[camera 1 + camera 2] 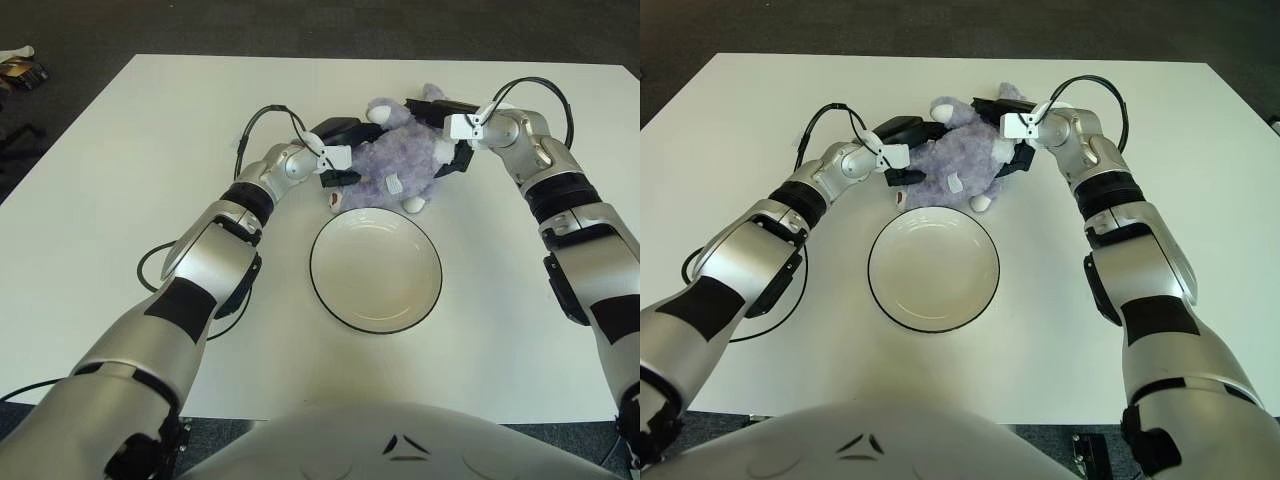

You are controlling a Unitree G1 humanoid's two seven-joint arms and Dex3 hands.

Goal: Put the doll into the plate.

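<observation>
Right, from the left eye view I have the doll (395, 165) lying on the white surface (120, 200) just beyond the far rim of the plate (376, 270), its long axis running roughly left to right. My left hand (335, 150) is pressed against its left end and my right hand (455, 140) against its right end, so the doll sits between the two. My left fingers look closed onto the plush and my right ones are still closing, though the fur hides the tips. The plate lies straight toward me from the doll, so I judge the coming move to be a short lift and a pull back

From the right eye view the gap between doll and plate rim reads more clearly: one white foot (981, 203) nearly touches the rim, and the dark right fingers (990, 106) show still spread around the doll's head end
</observation>
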